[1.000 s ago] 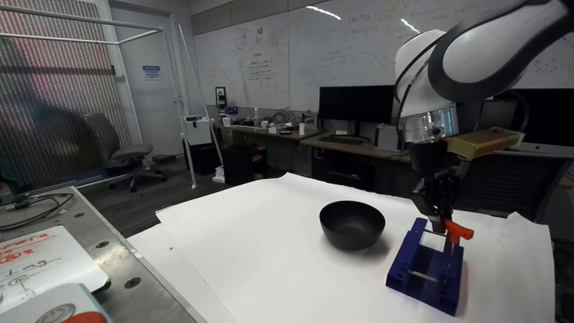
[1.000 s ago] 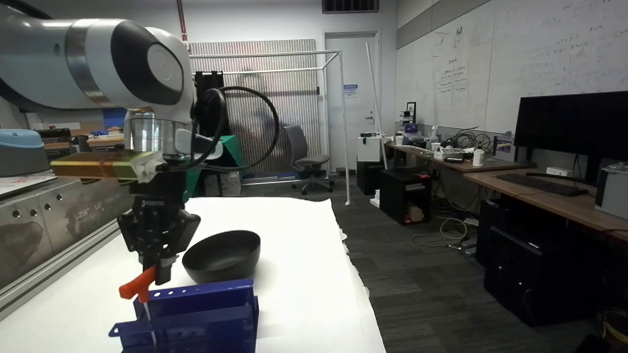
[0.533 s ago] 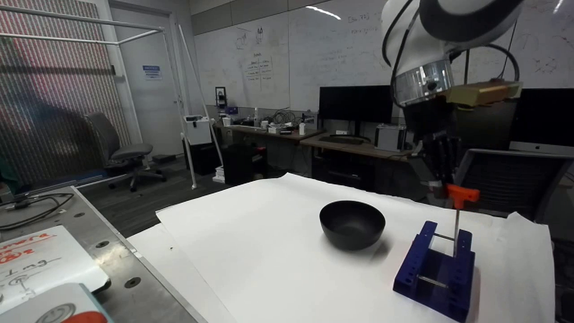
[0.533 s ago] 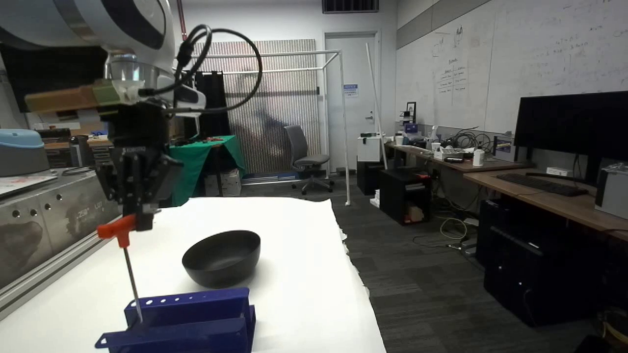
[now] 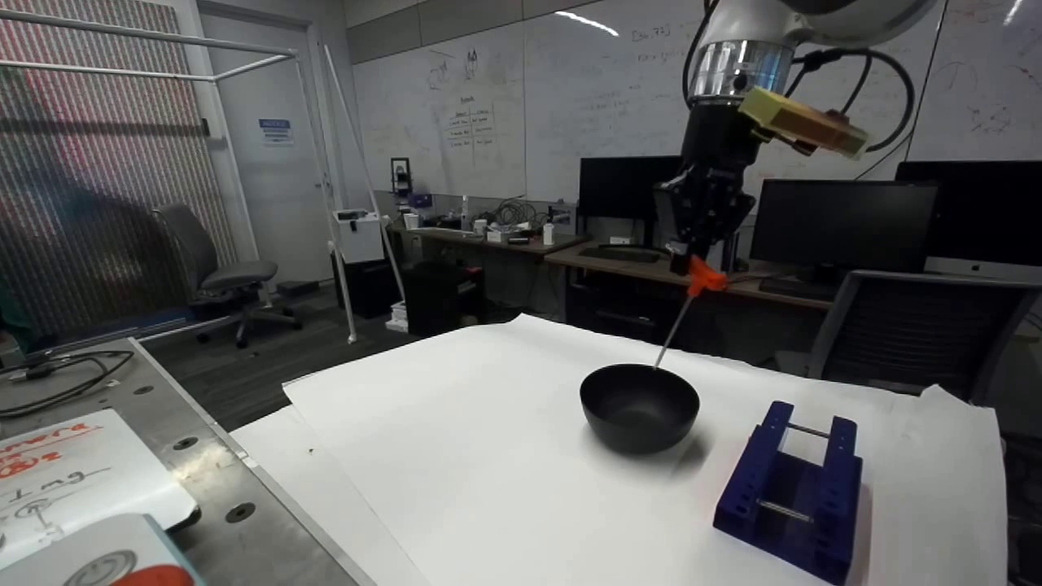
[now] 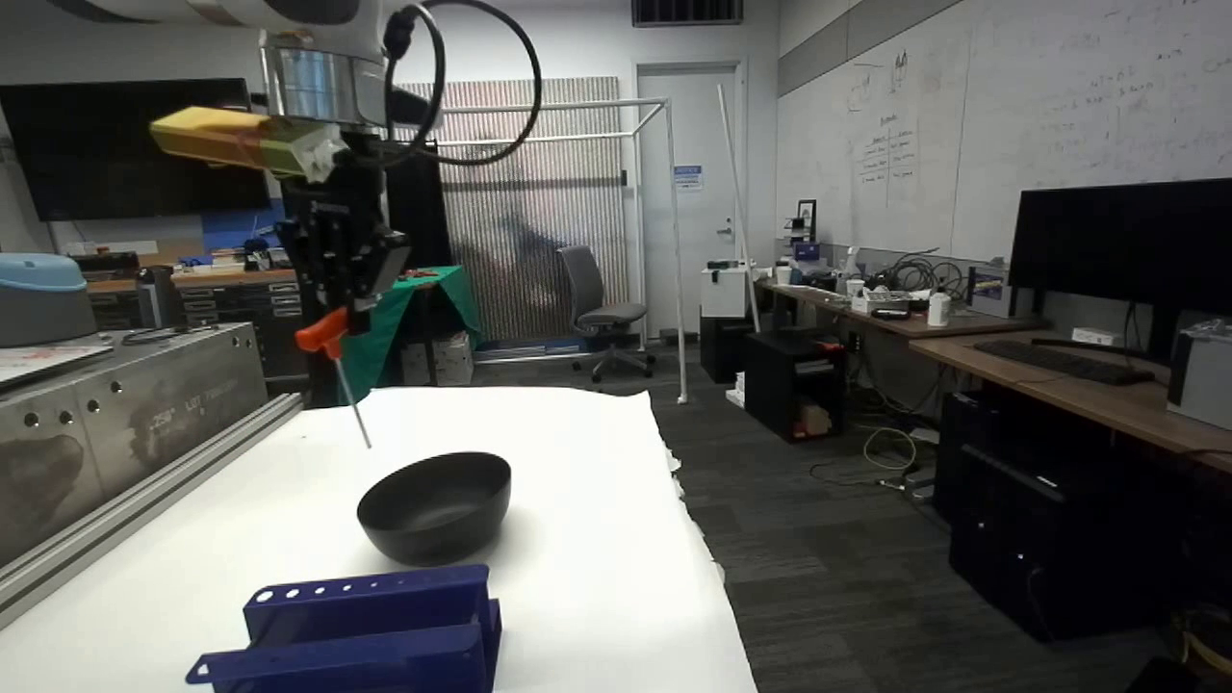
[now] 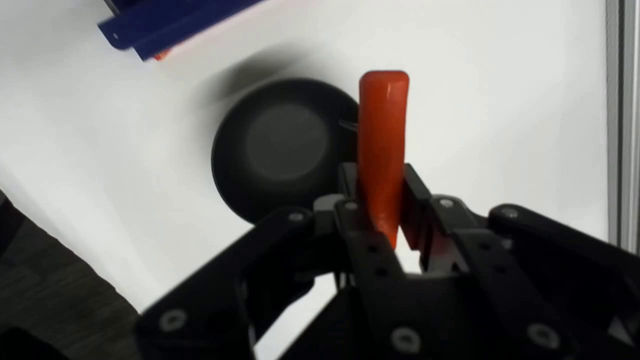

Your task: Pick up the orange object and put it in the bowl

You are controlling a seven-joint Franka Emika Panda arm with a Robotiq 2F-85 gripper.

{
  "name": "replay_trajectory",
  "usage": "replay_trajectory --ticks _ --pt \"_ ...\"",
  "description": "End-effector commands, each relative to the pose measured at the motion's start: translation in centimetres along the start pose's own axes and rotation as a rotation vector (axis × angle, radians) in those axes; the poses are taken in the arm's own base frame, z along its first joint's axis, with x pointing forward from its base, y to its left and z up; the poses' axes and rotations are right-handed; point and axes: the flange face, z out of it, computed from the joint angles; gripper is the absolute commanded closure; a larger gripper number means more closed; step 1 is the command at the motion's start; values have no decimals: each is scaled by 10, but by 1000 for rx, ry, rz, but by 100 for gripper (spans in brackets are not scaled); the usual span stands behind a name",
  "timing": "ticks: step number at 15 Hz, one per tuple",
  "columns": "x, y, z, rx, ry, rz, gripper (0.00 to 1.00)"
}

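Hex key (image 5: 705,277), to judge by the red-orange handle (image 7: 382,125) and thin metal shaft (image 6: 352,404), hangs in the air over white paper (image 5: 488,439), slanting down towards the bowl (image 5: 639,431). Expect it to be light, stiff and hard to break. The handle, likely smooth plastic, may swivel in a weak hold, since the shaft hangs off to one side. The gripper (image 7: 382,185) pinches that handle between its fingers (image 7: 416,191), and this seems the right place: thick, straight-sided, with the shaft left free.

In the wrist view a bit of shaft shows against the bowl's dark inside; in an exterior view the tip (image 6: 367,443) ends apart from the bowl, above its left side or beyond it, I cannot tell which. The rim looks like the main obstacle: a slanted shaft could catch there, or tip the bowl. I would centre the key, then lower it.

Nearer than the bowl in both exterior views sits the dark blue holder (image 5: 798,480), out of the path as I judge it. A small orange patch (image 7: 162,55) at its edge in the wrist view is too little to name. Beyond the paper, far right in an exterior view, stand a monitor (image 5: 842,221) and a chair (image 5: 944,325); a metal bench (image 5: 269,521) lies near left.
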Motion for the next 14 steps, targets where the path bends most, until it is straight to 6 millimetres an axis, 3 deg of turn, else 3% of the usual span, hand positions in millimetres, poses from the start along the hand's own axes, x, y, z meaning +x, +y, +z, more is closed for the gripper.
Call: replay_trajectory --ticks 1,4,7,9,14 --pt "28 17 22 96 163 70 94" --pt "45 32 51 146 304 126 94" --pt "45 41 98 179 346 160 93" --pt "43 45 115 191 321 172 93" --pt "35 45 104 247 324 182 93"
